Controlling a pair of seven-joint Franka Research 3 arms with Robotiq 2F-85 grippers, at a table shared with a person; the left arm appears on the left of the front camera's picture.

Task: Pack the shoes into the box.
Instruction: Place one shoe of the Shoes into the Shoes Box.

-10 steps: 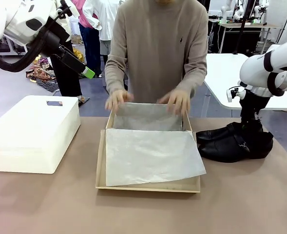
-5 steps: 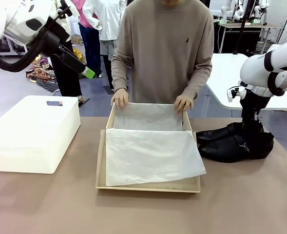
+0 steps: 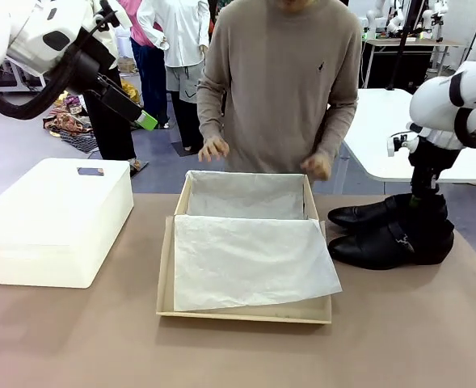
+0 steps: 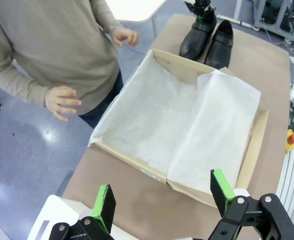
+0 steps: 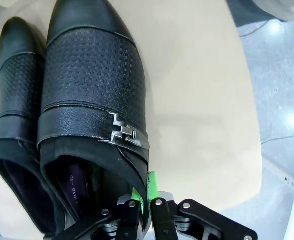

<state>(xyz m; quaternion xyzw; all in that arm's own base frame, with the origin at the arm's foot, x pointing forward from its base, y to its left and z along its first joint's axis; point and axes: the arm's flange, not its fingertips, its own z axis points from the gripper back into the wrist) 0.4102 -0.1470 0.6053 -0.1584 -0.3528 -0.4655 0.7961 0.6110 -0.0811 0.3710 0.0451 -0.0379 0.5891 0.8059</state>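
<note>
Shoes [image 3: 387,234]: the black glossy pair was at the robot's right, the nearer shoe on the table and the farther one just being lifted, side by side and touching each other, with the pointed toes turned toward the box; both were outside it, just beside its right wall
Buckle [image 5: 124,134]: a small metal piece on the strap of the shoe farther from the robot, clear in the right wrist view
Right gripper [image 5: 147,192]: its fingers were pressed tightly together on the thin upper edge of the farther shoe, at the opening, one green pad inside and one outside; in the front view it came down from above onto the heel end of the pair [image 3: 422,212]
Left gripper [image 4: 162,197]: it was held high above the left side of the table, jaws spread wide, with nothing between the green pads; its camera looked down at the open box
Box [image 3: 166,267]: tan cardboard, open, in the middle of the table, no shoe in it
Tissue paper [image 3: 246,259]: white, it lined the deep far part, and one sheet lay spread over the flat near part
Person's hands: the one at picture left [image 3: 213,148] and the other one [image 3: 317,166] were both in the air behind the far wall of the box, touching nothing
White bin [image 3: 56,218]: closed, on the left of the table, apart from the box and well apart from the shoes
</note>
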